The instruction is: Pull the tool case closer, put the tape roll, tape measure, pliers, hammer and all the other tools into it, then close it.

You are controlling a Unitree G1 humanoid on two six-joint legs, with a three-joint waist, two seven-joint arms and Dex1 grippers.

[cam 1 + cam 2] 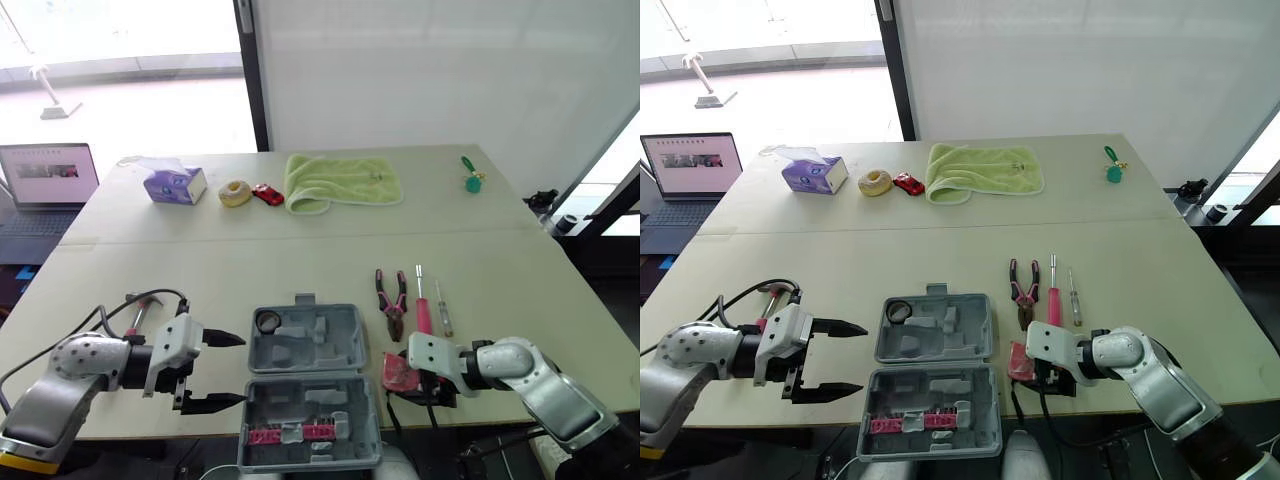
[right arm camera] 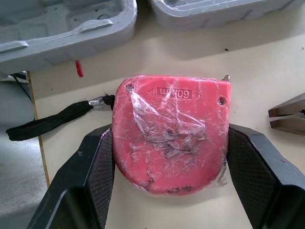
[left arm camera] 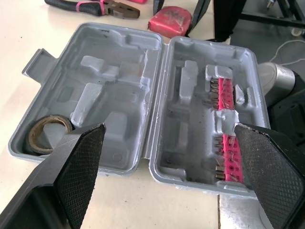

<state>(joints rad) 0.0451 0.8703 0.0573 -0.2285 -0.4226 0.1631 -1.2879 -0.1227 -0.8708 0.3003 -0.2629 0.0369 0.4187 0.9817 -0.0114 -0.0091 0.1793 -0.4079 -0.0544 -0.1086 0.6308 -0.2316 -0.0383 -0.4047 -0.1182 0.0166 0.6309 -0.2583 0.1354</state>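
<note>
Status: tool case (image 1: pixel 330 345) is near and open. Its front half seems to hang past the bench (image 1: pixel 300 250) edge at 6 o'clock. Tape roll (image 1: pixel 267 321) sits in the case's 10 o'clock corner. Right gripper (image 2: pixel 170 138) clenches the tape measure (image 2: pixel 171 129), on the bench at the case's 3 o'clock. Pliers (image 1: pixel 392 300) and two screwdrivers (image 1: pixel 422 310) wait at 1 o'clock. Left gripper (image 1: pixel 243 370) is released at 9 o'clock. Short clear hop into the case. The strap (image 2: pixel 47 121) trails off the edge and could snag. Closing is still to do.
</note>
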